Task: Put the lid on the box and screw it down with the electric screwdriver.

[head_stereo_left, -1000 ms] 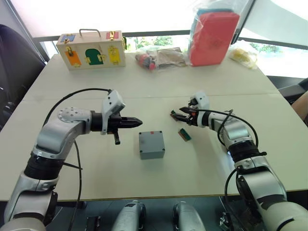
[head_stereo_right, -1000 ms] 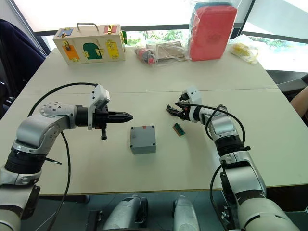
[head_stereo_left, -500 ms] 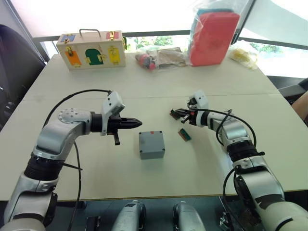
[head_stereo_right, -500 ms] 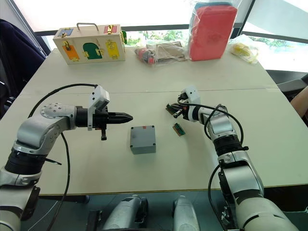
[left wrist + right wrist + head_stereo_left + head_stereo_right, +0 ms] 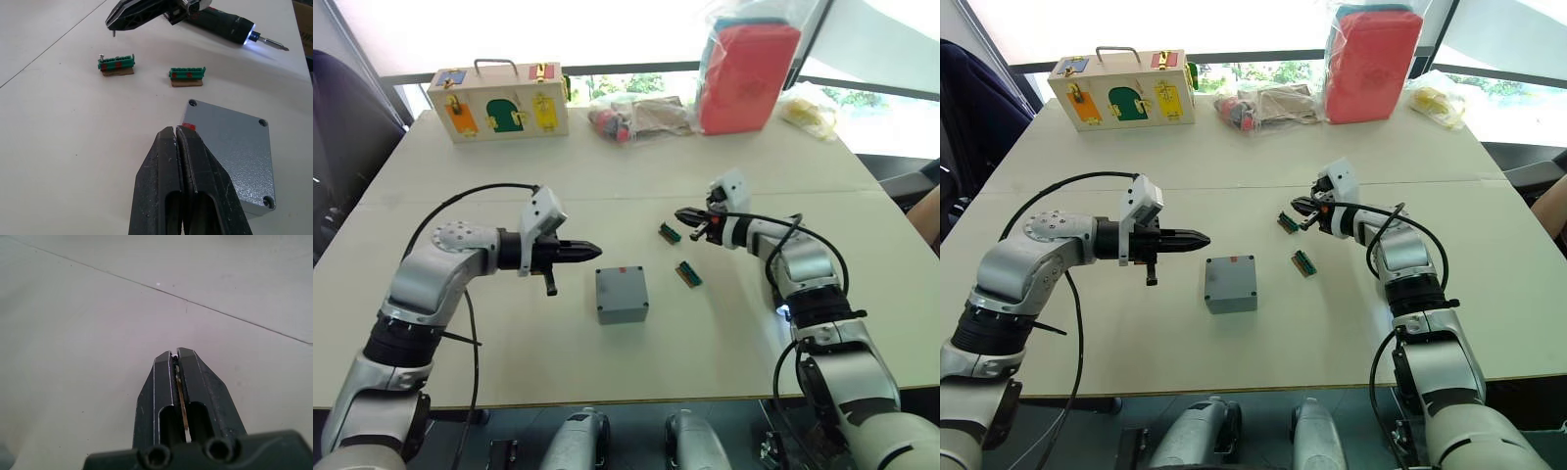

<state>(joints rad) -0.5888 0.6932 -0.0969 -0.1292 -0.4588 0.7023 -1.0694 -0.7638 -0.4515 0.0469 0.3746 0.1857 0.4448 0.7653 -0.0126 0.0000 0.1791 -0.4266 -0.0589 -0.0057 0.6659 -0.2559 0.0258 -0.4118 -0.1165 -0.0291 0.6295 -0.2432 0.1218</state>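
Lid on the box at mid-tabletop, both our tools closed nearby.

We see the lid seated on the box with its little red mark at the far edge, resting on the tabletop between our two arms. Our left tool hovers just to the left of the box with its fingers pressed together on nothing. Our right tool is raised beyond and to the right of the box, above the farther of two green bit strips, fingers closed on what looks like a thin screw. The nearer strip lies just right of the box. The electric screwdriver lies on the tabletop past the strips, its tip light glowing.
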